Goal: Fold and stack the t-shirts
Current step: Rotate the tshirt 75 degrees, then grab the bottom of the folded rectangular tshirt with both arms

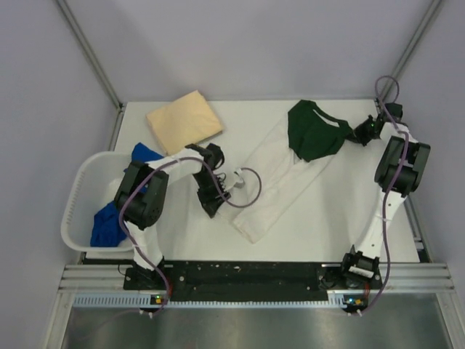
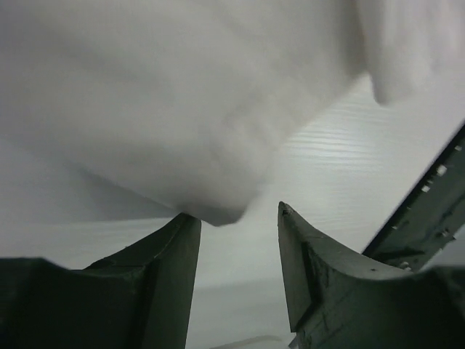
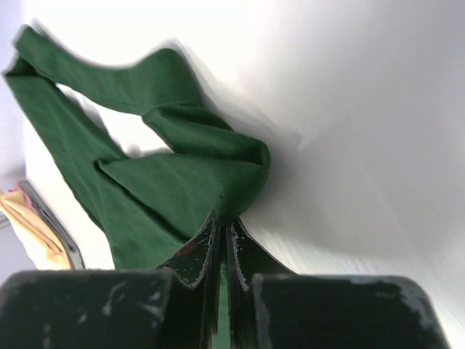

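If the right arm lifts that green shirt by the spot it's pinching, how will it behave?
Probably floppy: the green shirt bunches into folds at the right gripper. The green shirt would likely sag and trail rather than rise flat, being pinched at one spot. It looks thin and light, so it may drag across the table.

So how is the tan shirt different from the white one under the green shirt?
The tan shirt is folded into a tidy square; the white shirt lies stretched out long and slanted. The tan shirt is one plain colour; the white shirt has a dark green shirt on top. No hand touches the tan shirt, but the right hand pinches the green shirt. Both lie on the table.
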You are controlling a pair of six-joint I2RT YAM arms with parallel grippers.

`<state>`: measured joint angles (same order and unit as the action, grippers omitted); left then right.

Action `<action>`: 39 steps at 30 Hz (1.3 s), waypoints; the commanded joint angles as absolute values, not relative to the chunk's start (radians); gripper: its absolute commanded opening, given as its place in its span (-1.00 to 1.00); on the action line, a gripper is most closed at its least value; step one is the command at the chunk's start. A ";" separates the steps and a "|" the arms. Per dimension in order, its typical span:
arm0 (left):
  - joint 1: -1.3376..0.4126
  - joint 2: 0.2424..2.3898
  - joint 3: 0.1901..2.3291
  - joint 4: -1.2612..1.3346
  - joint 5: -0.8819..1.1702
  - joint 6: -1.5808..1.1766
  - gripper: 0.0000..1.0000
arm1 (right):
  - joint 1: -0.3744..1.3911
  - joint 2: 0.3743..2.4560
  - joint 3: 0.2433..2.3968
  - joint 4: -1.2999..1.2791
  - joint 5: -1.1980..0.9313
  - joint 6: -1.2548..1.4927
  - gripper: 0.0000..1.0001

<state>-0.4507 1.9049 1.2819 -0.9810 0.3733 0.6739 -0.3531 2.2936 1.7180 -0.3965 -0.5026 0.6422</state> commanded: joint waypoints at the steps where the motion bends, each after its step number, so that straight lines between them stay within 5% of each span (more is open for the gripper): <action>1: -0.636 1.797 1.154 -1.089 0.586 0.868 0.04 | -0.241 2.436 2.001 -0.370 -0.558 0.684 -0.97; 6: -0.787 1.694 1.153 -1.114 0.663 0.911 0.06 | -0.179 2.456 2.140 -0.474 -0.415 0.601 0.03; 10: -0.746 1.631 1.198 -1.163 0.572 0.937 0.05 | -0.248 2.311 2.019 -0.479 -0.405 0.536 0.38; 21: -0.563 1.606 1.169 -0.908 0.495 1.109 0.29 | -0.095 1.636 1.412 -0.325 -0.307 0.085 0.45; 32: -0.569 1.591 1.006 -0.811 0.503 1.212 0.41 | 0.569 1.027 0.711 -0.236 -0.553 -0.662 0.44; 34: -0.578 1.588 0.985 -0.790 0.523 1.207 0.58 | 0.652 0.979 0.640 -0.261 -0.606 -0.678 0.43; 39: -0.623 1.586 0.919 -0.706 0.480 1.172 0.49 | 0.923 0.995 0.591 -0.339 -0.537 -0.702 0.37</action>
